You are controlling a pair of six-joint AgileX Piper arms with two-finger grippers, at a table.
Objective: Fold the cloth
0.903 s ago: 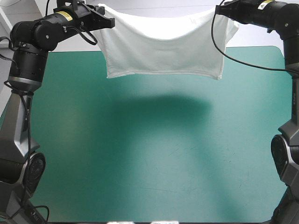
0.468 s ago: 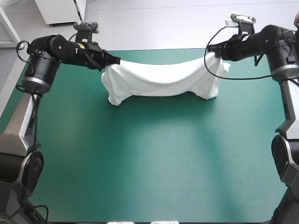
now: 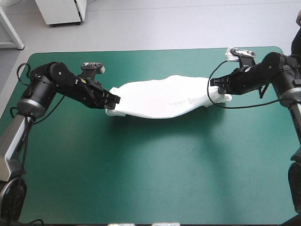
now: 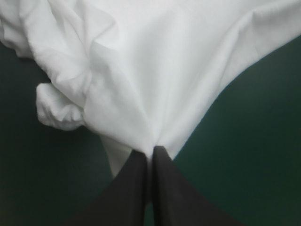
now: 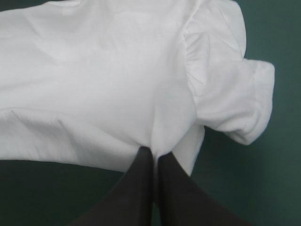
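Observation:
The white T-shirt hangs stretched above the far middle of the teal-green table, held at both ends. My left gripper is shut on its left end, well above the table. My right gripper is shut on its right end. In the left wrist view the black fingers pinch the T-shirt at the left gripper, and a rolled sleeve sits beside them. In the right wrist view the T-shirt fans out ahead of the right gripper, a bunched sleeve to one side.
Bare teal-green cover spreads from the T-shirt to the near edge. The table's far edge runs just behind the T-shirt. A white cabinet stands on the floor beyond the far left corner.
Both grippers have come down and toward the near side, bringing the T-shirt from hanging high in the air to lower over the table, still stretched between them.

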